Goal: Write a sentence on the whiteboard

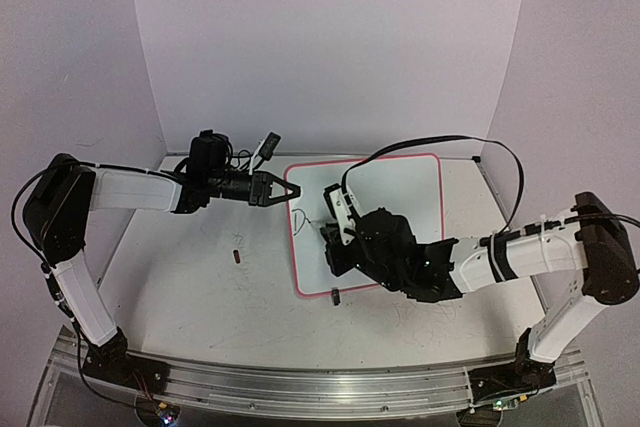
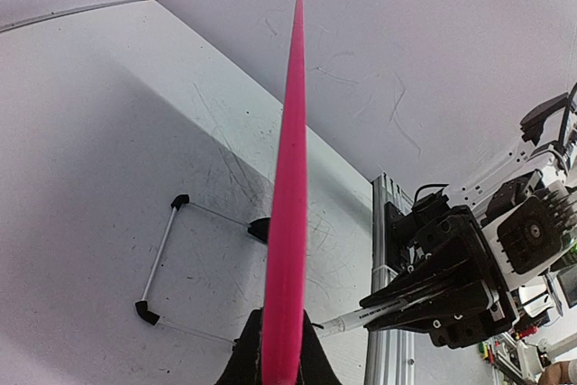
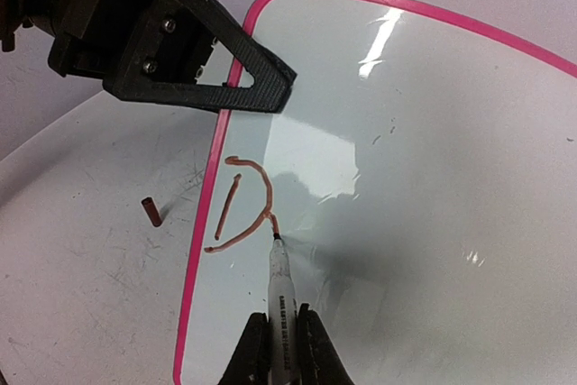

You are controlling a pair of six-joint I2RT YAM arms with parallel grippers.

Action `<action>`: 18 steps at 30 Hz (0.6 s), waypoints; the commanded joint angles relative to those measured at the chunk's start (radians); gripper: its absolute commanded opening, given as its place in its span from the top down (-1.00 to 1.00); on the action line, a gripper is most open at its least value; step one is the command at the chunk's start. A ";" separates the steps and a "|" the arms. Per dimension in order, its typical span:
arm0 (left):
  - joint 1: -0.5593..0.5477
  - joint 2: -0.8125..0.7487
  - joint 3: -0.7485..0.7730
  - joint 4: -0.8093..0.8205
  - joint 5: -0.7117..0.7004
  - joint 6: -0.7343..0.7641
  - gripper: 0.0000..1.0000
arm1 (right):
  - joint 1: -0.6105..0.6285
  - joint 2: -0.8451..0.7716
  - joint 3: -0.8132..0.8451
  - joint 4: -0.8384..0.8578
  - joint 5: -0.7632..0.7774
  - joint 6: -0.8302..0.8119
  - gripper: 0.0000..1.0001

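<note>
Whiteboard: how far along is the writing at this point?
Barely started. Done: one letter, a D, stands near the left edge of the whiteboard. In hand: the right tool is shut on the marker, its tip at the D's lower curve, while the left tool clamps the board's left rim. Left: all the remaining letters; the rest of the board is blank.

bright even light; glare streaks on whiteboard (image 3: 388,33); soft shadows

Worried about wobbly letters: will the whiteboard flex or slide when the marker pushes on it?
The whiteboard is probably stiff: its rim looks straight edge-on. Thin, so likely light and apt to slide; the left hand clamping its edge should steady it.
</note>
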 commanded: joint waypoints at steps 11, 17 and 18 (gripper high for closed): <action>0.002 -0.023 0.007 -0.005 -0.018 -0.010 1.00 | 0.015 -0.008 -0.032 -0.044 -0.008 0.062 1.00; 0.002 -0.021 0.007 -0.005 -0.019 -0.010 1.00 | 0.018 -0.006 -0.024 -0.044 -0.005 0.061 1.00; 0.002 -0.021 0.007 -0.005 -0.019 -0.010 1.00 | 0.018 -0.005 -0.021 -0.044 -0.002 0.057 1.00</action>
